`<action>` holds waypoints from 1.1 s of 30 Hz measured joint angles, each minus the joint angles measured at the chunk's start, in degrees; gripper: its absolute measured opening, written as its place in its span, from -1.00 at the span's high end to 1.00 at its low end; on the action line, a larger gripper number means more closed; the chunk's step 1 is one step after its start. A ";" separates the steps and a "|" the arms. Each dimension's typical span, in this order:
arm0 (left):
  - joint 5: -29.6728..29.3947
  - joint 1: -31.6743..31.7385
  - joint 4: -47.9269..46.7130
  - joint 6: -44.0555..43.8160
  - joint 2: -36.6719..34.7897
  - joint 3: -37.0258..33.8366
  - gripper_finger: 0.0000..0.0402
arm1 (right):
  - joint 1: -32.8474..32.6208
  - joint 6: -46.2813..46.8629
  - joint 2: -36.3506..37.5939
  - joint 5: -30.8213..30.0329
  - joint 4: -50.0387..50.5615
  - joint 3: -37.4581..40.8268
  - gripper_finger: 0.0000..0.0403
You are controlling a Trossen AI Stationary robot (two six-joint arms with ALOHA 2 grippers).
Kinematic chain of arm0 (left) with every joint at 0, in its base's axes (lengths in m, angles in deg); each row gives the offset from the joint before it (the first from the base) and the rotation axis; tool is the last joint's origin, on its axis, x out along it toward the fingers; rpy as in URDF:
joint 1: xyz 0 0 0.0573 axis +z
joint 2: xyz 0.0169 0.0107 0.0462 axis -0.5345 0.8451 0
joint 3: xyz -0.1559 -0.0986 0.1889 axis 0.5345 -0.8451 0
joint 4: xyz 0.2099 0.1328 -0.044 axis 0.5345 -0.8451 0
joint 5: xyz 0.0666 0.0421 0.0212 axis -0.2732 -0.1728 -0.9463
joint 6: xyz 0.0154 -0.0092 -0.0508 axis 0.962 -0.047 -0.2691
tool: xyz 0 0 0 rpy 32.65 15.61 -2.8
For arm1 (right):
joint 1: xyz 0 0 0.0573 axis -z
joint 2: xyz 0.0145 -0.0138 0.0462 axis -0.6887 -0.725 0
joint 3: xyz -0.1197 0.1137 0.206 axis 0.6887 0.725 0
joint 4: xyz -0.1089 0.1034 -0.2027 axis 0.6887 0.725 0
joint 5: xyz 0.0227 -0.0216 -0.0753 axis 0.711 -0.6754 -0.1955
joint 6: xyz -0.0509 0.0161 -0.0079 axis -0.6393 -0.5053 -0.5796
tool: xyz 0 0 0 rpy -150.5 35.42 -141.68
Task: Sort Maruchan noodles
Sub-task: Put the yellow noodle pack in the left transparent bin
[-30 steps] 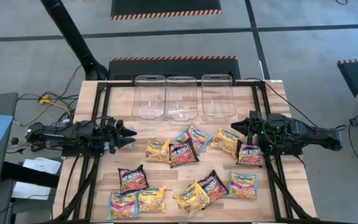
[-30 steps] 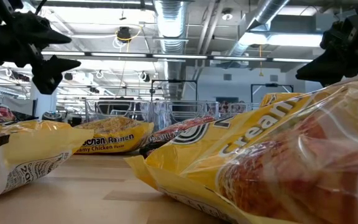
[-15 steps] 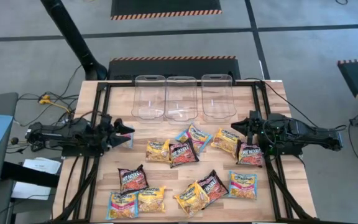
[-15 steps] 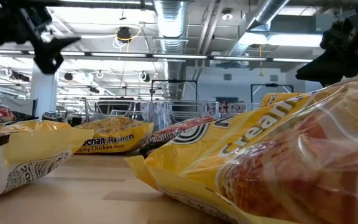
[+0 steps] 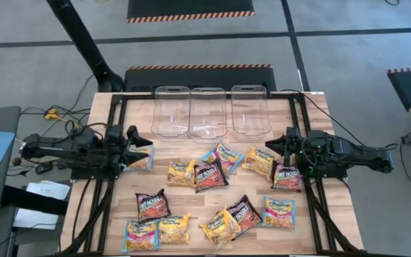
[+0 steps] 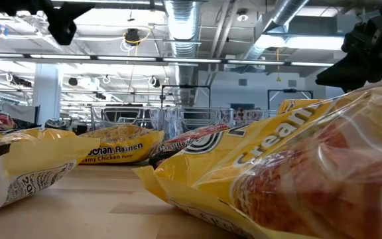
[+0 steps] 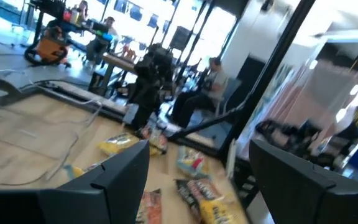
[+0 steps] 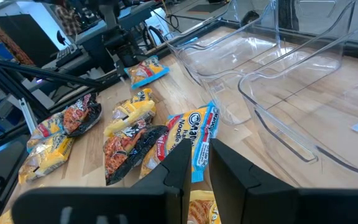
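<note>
- Looking nearest you, flat crinkly yellow, maroon and blue-orange Maruchan noodle packets (image 5: pixel 212 196) lie scattered across the wooden counter (image 5: pixel 105 207).
- Your left claw (image 5: pixel 140 146) has just spread a little wider, lifted off a blue packet (image 5: pixel 143 161); regrasp it.
- Your right claw (image 5: pixel 271 147) waits, nearly together, empty.
- Beyond, three clear plastic bins (image 5: pixel 209 111) hold nothing.

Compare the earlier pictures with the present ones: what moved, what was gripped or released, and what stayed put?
The left gripper rose, fingers spread a little wider, leaving a light blue packet lying on the table beneath it. The right gripper, the other noodle packets and the three clear bins stayed as they were.
</note>
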State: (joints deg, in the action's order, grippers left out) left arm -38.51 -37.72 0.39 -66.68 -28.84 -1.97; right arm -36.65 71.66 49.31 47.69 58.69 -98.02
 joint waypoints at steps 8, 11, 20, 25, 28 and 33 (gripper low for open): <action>-1.69 -0.02 -11.07 3.01 8.52 5.92 -0.31 | 0.01 0.00 0.01 0.01 0.01 0.00 0.59; -2.01 -0.02 -15.32 2.72 9.96 7.98 -0.31 | 0.00 0.00 0.00 0.00 0.00 0.00 0.59; -3.00 0.00 -19.88 2.65 16.36 13.33 -0.31 | 0.01 0.00 0.01 0.00 -0.01 0.00 0.59; -2.99 -0.02 -21.15 2.57 20.34 15.49 -0.31 | 0.00 0.00 0.00 0.01 0.01 0.00 0.59; -3.05 -0.01 -21.06 2.56 23.25 16.73 -0.31 | 0.01 0.00 0.01 0.00 0.01 0.00 0.59; -2.91 -0.02 -20.91 2.54 28.75 17.82 -0.31 | 0.02 0.00 0.00 0.01 -0.01 0.02 0.59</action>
State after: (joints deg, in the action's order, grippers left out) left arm -41.42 -37.74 -20.52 -64.14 -0.09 15.85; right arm -36.64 71.66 49.31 47.70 58.68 -98.00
